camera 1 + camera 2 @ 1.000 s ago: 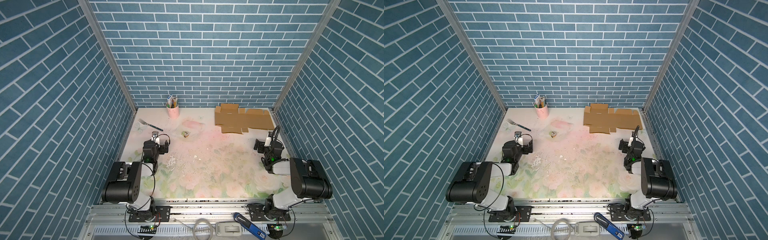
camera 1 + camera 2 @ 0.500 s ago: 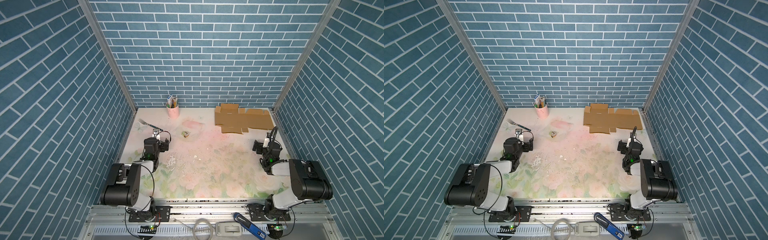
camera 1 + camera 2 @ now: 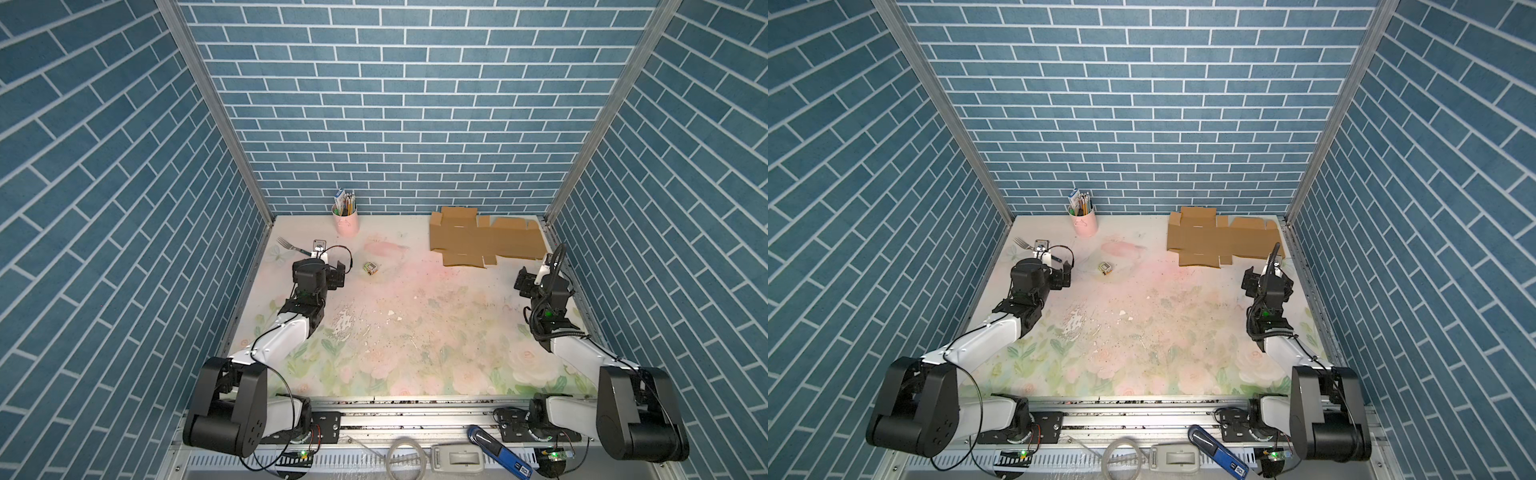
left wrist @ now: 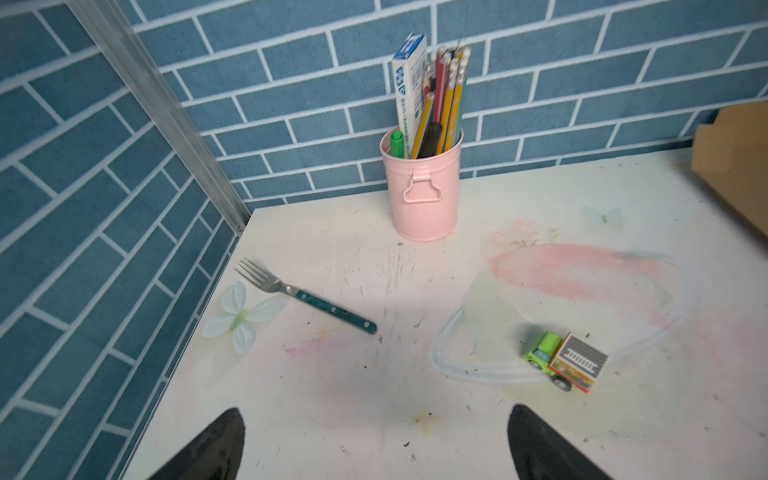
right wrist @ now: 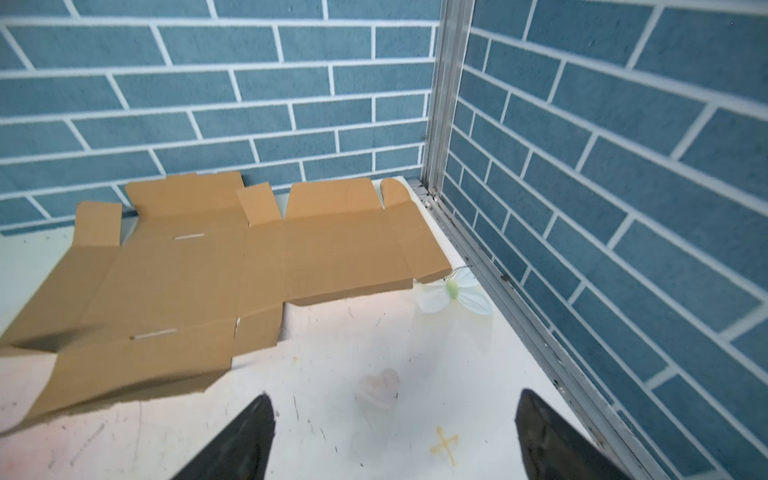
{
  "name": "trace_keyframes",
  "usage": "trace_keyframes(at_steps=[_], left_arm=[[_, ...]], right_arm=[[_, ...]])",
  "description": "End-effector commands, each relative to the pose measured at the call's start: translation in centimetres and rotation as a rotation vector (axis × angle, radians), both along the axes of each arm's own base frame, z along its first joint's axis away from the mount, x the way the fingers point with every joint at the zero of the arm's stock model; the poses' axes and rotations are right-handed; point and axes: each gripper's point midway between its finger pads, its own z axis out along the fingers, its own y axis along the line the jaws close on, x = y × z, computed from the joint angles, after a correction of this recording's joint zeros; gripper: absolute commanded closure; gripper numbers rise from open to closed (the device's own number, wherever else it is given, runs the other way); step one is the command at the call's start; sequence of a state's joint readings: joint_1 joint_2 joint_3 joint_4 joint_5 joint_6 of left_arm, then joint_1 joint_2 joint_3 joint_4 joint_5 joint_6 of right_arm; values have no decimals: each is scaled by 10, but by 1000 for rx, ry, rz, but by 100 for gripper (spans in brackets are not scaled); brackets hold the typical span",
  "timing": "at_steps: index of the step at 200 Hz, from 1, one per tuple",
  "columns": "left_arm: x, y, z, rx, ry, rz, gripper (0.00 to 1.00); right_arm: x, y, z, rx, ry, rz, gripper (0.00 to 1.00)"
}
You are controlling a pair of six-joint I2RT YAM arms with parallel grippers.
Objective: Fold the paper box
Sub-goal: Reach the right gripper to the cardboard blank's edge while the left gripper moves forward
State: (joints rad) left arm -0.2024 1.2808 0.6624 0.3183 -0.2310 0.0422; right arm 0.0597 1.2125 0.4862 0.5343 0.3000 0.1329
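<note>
well, the paper box [image 3: 478, 241] lies flat, the blue carton [image 4: 409, 79] illegible.

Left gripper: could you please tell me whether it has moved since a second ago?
Yes. In both top views the left gripper has moved forward, closer to the fork, which lies where it was.

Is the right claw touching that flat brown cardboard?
Apart. The right wrist view shows a strip of table between the open right gripper and the paper box.
</note>
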Motion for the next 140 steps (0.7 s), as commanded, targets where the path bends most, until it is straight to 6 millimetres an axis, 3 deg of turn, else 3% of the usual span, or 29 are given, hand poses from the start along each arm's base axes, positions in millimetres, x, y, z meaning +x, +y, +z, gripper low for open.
trace_keyframes(at_steps=[1,18,44,72,140], left_arm=[[-7,-10,16,-36,24,-6,0],[-12,-23,32,-68,-10,-60,0],[-16,-53,47,-144,-9,-194,0],[-20,-80,47,-139,30,-288,0],[-36,-130,43,-109,98,-449,0]], right_arm=[[-3,2,8,119,58,-65,11],[-1,16,13,193,110,-55,12],[-3,28,5,347,237,-88,12],[0,39,1,479,310,-100,13],[31,50,-20,694,417,-97,18]])
